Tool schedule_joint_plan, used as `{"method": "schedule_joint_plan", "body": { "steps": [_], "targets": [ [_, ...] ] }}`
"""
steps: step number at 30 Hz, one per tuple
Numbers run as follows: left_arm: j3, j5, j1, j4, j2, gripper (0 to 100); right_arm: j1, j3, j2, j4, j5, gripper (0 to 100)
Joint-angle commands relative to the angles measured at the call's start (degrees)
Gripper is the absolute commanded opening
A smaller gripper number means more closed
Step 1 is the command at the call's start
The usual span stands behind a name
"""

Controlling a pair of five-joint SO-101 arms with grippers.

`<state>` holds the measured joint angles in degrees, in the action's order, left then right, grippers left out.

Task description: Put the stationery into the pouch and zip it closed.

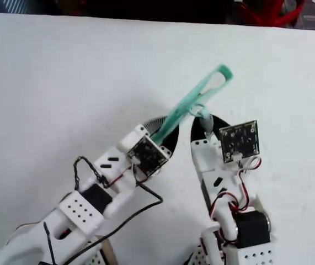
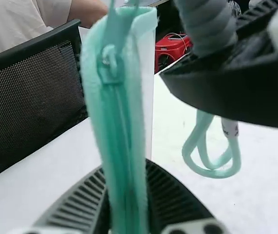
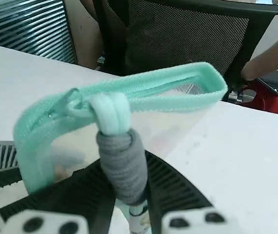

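no readable text, labels or numbers anywhere

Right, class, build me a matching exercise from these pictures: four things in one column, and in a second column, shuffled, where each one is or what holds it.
Things
1. mint-green clear-sided zip pouch
2. grey-wrapped zip pull cord
3. mint-green cord loop
4. flat white table

Places or states
A. lies beneath both arms
B. gripped in the right gripper
C. dangles below the right gripper
D. one end clamped in the left gripper

Pairs: 1-D, 2-B, 3-C, 4-A
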<state>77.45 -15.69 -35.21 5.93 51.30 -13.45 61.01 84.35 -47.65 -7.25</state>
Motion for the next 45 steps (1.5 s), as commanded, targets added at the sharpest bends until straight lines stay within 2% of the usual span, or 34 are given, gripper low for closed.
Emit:
{"method": "schedule_joint_plan", "body": {
  "steps": [1, 7, 13, 22, 29, 36, 45],
  "targets": [
    [-0.4, -1.1, -0.9, 2.4, 1.5, 2, 0.4, -5.6, -0.2, -2.2, -2.5, 1.8],
    [-0.4, -1.1, -0.8, -3.1, 1.6, 2, 5.6, -15.1, -0.9, -1.5, -4.7, 1.8],
    [-0.5, -0.8, -0.9, -5.4, 2.2, 2, 10.2, -15.8, -5.0, 4.2, -12.8, 1.8],
    [-0.4, -0.7, -0.5, -14.8, 12.4, 2, 18.1, -16.1, -23.4, 17.5, -13.0, 1.8],
    [5.5, -0.6, 0.9, -15.9, 23.6, 2, 23.5, -17.1, -35.7, 27.2, -13.4, 1.8],
    [7.2, -0.6, 0.7, -21.0, 30.5, 2, 24.1, -28.8, -53.1, 27.7, -13.0, 1.8],
    [7.3, -0.6, 0.9, -21.3, 31.1, 2, 29.1, -48.0, -74.4, 25.1, -12.9, 1.8]
  ]
}}
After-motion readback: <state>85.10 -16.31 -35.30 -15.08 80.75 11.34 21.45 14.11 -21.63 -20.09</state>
